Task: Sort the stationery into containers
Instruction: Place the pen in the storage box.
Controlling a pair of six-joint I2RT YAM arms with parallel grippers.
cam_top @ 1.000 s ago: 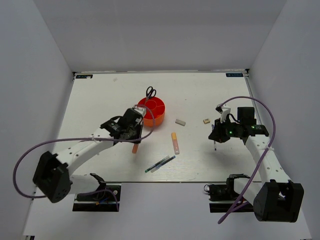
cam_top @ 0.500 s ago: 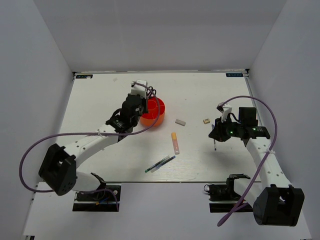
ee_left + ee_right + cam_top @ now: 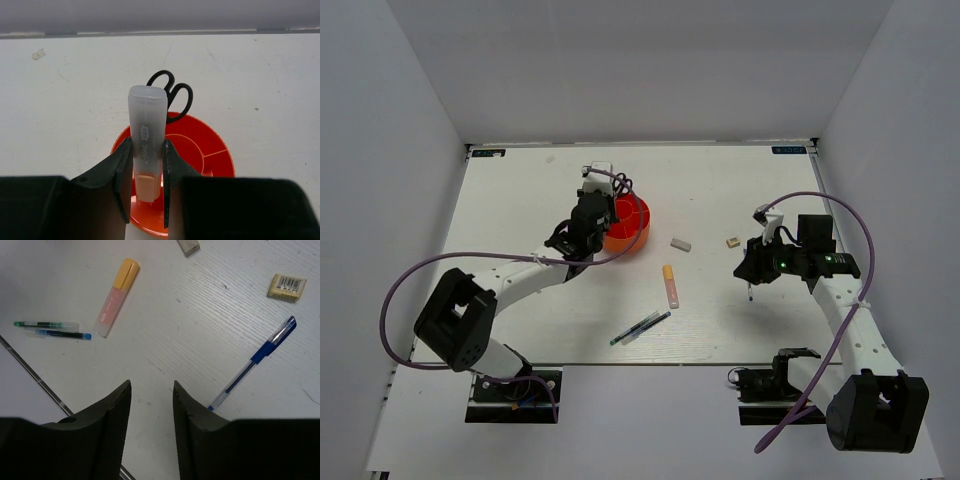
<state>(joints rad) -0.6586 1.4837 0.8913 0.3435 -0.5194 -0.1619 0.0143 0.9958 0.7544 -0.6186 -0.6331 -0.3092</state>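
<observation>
My left gripper [image 3: 602, 222] is shut on an orange-pink highlighter [image 3: 147, 131] and holds it over the near side of the round orange organiser [image 3: 632, 232], which also shows in the left wrist view [image 3: 200, 150]. Black-handled scissors [image 3: 621, 184] stand in the organiser [image 3: 172, 92]. My right gripper [image 3: 750, 272] is open and empty above the table [image 3: 151, 385], with a blue pen [image 3: 255, 360] just to its right. A second highlighter [image 3: 670, 285] and two thin pens [image 3: 640, 328] lie mid-table, and both show in the right wrist view, the highlighter [image 3: 116, 296] and the pens [image 3: 52, 329].
A grey-white eraser block [image 3: 681, 244] and a tan cube [image 3: 731, 241] lie between the organiser and my right gripper. The cube shows a barcode label in the right wrist view [image 3: 286, 286]. The table's front edge [image 3: 30, 375] runs close to the pens.
My left gripper has carried the highlighter from the table in front of the organiser back and up to over the organiser. The right arm has barely moved.
</observation>
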